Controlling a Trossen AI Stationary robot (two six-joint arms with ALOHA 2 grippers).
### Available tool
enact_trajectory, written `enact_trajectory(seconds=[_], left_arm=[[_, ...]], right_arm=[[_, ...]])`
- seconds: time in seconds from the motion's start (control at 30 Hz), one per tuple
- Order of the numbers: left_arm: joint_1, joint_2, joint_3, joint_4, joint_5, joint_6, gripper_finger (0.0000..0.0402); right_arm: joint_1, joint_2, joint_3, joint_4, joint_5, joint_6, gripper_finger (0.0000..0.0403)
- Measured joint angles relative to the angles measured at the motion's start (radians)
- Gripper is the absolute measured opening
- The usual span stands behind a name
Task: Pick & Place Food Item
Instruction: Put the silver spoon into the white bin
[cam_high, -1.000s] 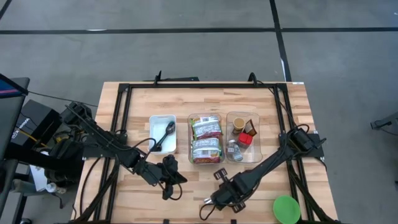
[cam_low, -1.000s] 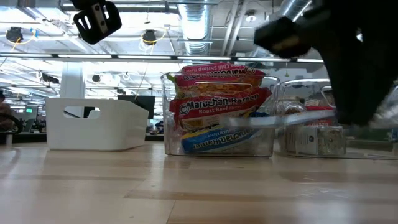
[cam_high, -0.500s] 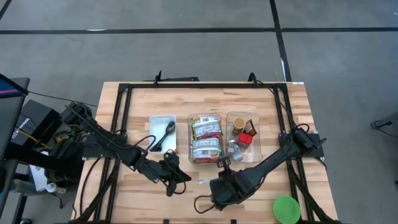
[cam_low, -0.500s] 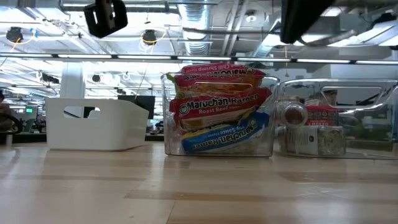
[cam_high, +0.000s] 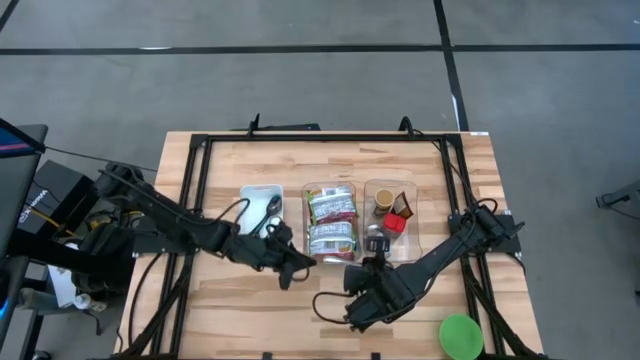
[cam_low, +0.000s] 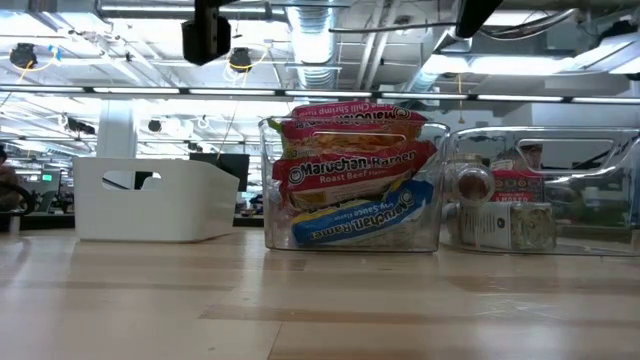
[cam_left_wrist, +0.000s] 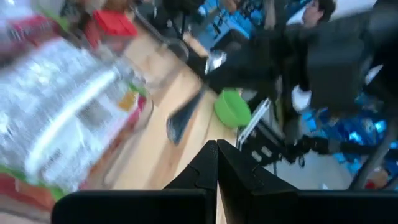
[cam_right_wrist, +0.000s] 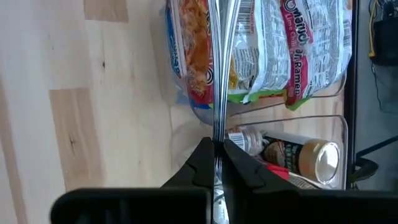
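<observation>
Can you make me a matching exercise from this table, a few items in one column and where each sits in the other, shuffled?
Items:
1. ramen packets
2. green bowl
3. spoon
4. red-capped jar

Places:
A. white bin
B. middle clear bin
C. right clear bin
D. bare table, near front right corner

Pairs: 1-B, 2-D, 3-A, 4-C

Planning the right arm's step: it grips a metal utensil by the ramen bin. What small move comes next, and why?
Probably carry it sideways toward the white bin, which already holds a spoon. The right gripper is shut on the metal utensil beside the ramen bin, which shows only noodle packs.
</observation>
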Motion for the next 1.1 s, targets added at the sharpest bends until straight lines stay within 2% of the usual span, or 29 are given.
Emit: enact_trajectory(seconds=[0.37, 0.57, 0.7, 0.83, 1.1], left_arm=[[0.099, -0.162, -0.005, -0.221, 0.007, 0.002, 0.0], [0.14, -0.216, -0.081, -0.188, 0.098, -0.056, 0.0], [0.147, -0.223, -0.144, -0.062, 0.154, -0.077, 0.0], [0.141, -0.219, -0.175, 0.028, 0.165, -0.071, 0.0], [0.142, -0.219, -0.176, 0.027, 0.164, -0.06, 0.0006]], right_arm=[[0.0, 0.0, 0.0, 0.007, 0.063, 0.078, 0.0004], [-0.012, 0.0, 0.0, 0.021, 0.069, 0.076, 0.0004], [-0.022, 0.0, 0.0, 0.041, 0.07, 0.067, 0.0004], [-0.035, 0.0, 0.0, 0.06, 0.07, 0.046, 0.0004], [-0.053, 0.0, 0.0, 0.106, 0.071, -0.019, 0.0004]])
